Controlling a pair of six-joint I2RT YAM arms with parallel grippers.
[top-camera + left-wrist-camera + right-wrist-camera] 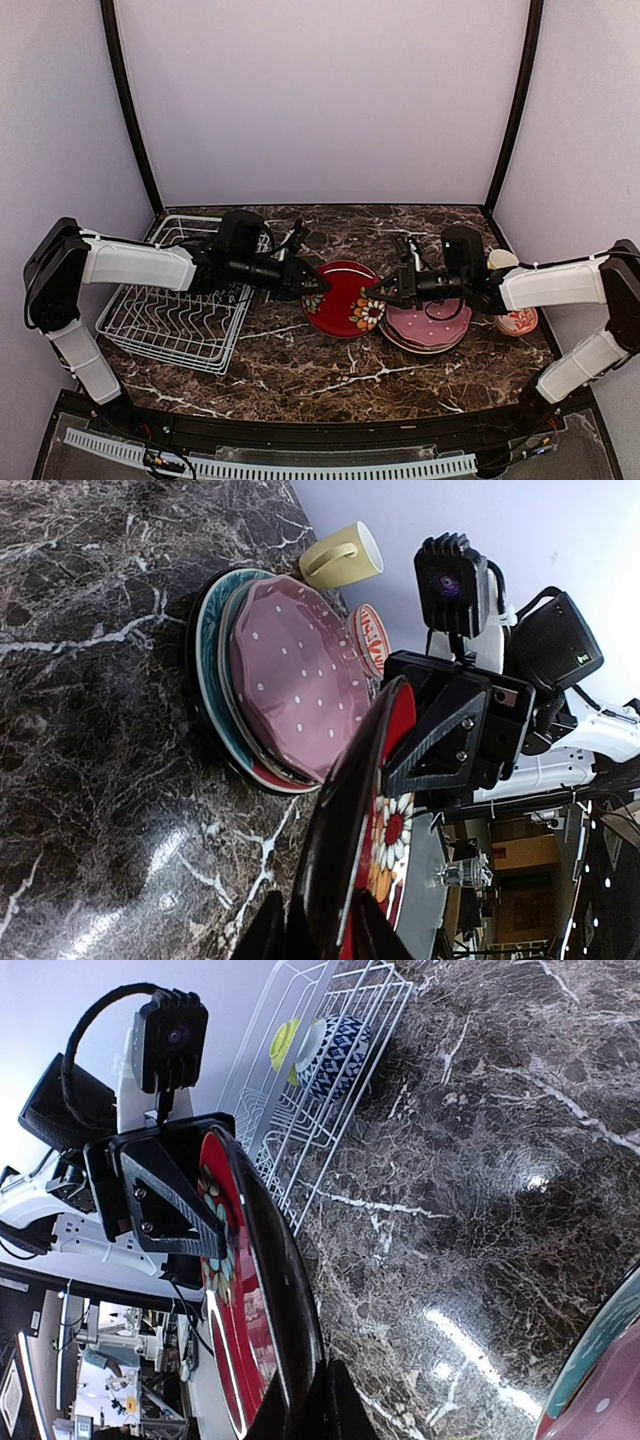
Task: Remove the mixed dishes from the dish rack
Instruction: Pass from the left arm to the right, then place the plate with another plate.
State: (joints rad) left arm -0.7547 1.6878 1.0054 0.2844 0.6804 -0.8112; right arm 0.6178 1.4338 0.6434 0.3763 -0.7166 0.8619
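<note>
A dark red floral plate (pixel 340 300) hangs tilted between both arms, just above the marble table. My left gripper (pixel 312 283) has that plate's left rim; in the left wrist view its fingers (pixel 262 930) closely straddle the dark red plate (pixel 345 810). My right gripper (pixel 372 290) is shut on the opposite rim, the dark red plate (pixel 260 1290) pinched at its right gripper (pixel 318 1400). The white wire dish rack (pixel 150 330) sits at the left. In the dish rack (pixel 330 1080) remain a blue-white bowl (pixel 335 1055) and a lime-green bowl (pixel 283 1045).
To the right of the held plate lies a stack of plates with a pink dotted plate (pixel 430 325) on top. A pale yellow mug (pixel 500 259) and a red-white bowl (pixel 518 321) stand beyond it near the right edge. The pink dotted plate (pixel 290 680) lies close beside the held plate.
</note>
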